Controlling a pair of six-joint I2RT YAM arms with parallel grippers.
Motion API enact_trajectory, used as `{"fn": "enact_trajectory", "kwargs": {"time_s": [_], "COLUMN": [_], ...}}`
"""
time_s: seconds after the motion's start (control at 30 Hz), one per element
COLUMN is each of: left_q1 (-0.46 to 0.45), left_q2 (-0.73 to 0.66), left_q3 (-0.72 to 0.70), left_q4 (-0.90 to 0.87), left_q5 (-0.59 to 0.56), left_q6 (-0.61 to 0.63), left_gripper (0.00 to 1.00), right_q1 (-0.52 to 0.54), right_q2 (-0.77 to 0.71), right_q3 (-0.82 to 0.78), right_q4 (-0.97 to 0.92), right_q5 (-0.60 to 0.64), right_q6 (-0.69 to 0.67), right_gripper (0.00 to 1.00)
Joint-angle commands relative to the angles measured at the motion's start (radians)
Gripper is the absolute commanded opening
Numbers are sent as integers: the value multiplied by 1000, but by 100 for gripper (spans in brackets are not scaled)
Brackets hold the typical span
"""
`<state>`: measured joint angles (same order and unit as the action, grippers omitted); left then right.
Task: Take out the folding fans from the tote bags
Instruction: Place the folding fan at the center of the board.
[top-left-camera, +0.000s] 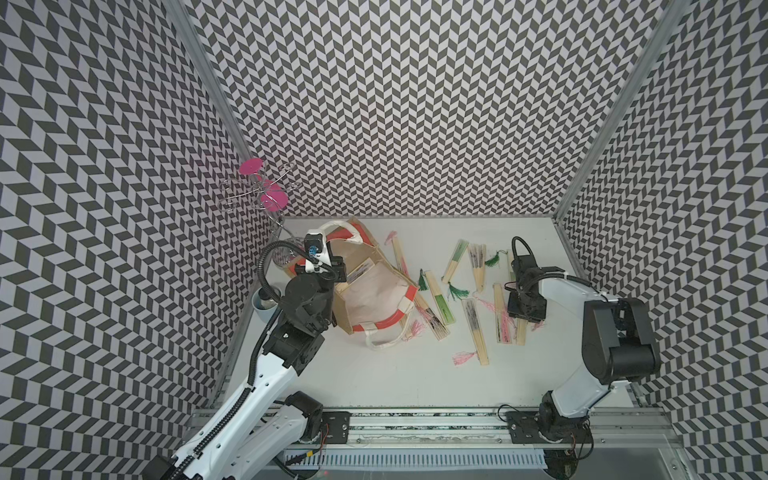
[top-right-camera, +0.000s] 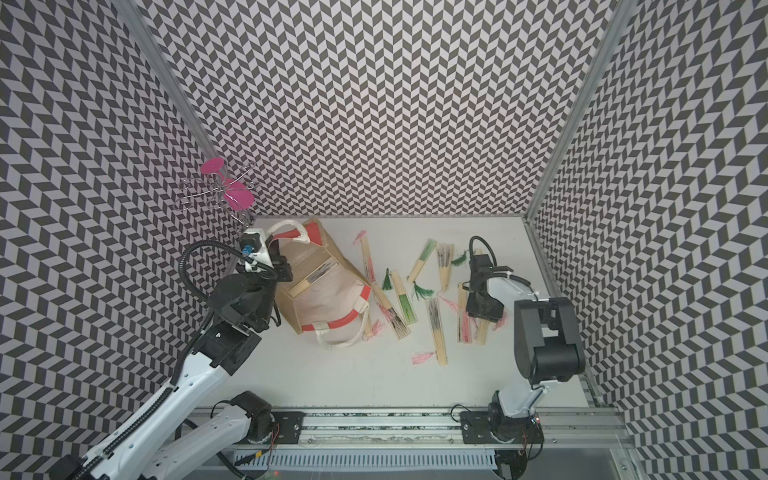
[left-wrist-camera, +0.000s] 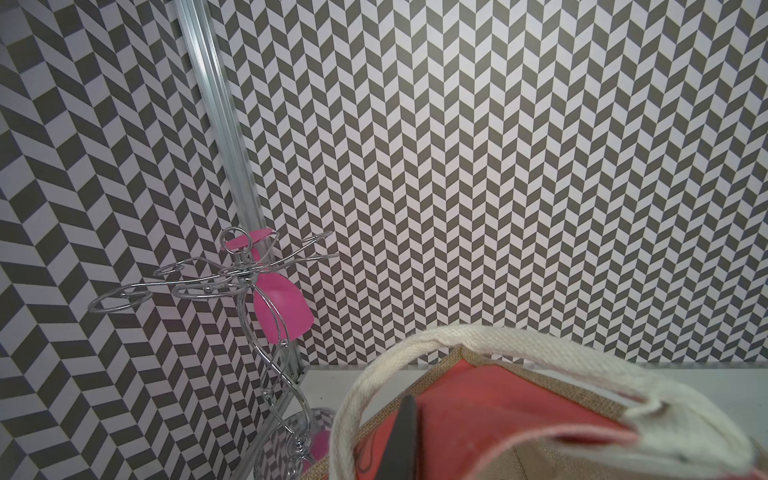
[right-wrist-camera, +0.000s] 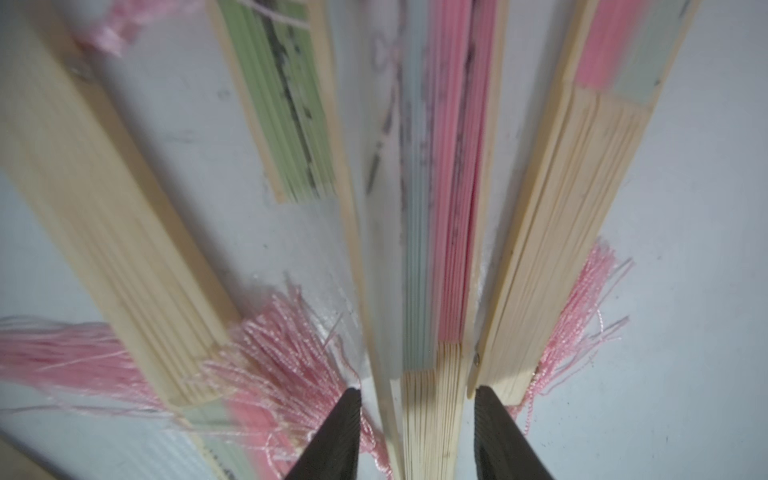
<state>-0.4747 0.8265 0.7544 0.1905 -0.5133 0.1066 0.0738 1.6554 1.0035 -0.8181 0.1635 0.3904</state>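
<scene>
Beside jute bag (top-left-camera: 374, 293), slim bamboo fans (top-left-camera: 475, 332)

Three walls (top-left-camera: 415, 104), all in grey-and-white chevron print. Bare aluminium posts (top-left-camera: 615, 108) at both rear corners. Tabletop (top-left-camera: 374, 382) plain white, matte, lightly scuffed. Slotted metal rail (top-left-camera: 428, 419) along the front edge. Light even; shadows soft.

The tote bag (left-wrist-camera: 519, 419) hides 1 left hand (left-wrist-camera: 417, 415) finger.

Left arm (top-left-camera: 270, 374) holds jaws clamped, right arm (top-left-camera: 561, 291) jaws apart.
</scene>
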Motion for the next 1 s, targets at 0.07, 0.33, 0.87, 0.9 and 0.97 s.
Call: {"fn": "enact_trajectory", "kwargs": {"time_s": [0.07, 0.33, 0.87, 0.9, 0.97], "left_q1": [11, 14, 28, 30, 34], "left_q2": [-4, -7, 13, 15, 19], "left_q3": [27, 28, 36, 37, 36], "left_q4": [32, 29, 27, 27, 27], "left_q5": [20, 25, 70, 75, 84], "left_q6": [-25, -24, -53, -56, -63], "left_gripper": [0, 0, 0, 0, 0], "right_q1": [-10, -110, -300, -300, -300], "right_q2": [-85, -308, -350, -342, -320], "right_q3": [-7, -137, -389, -395, -409], "right_q4": [8, 85, 318, 323, 336], "right_q5": [22, -170, -538, -538, -536], "right_q6": [39, 54, 70, 70, 69], "right_gripper": [46, 48, 48, 48, 46]}}
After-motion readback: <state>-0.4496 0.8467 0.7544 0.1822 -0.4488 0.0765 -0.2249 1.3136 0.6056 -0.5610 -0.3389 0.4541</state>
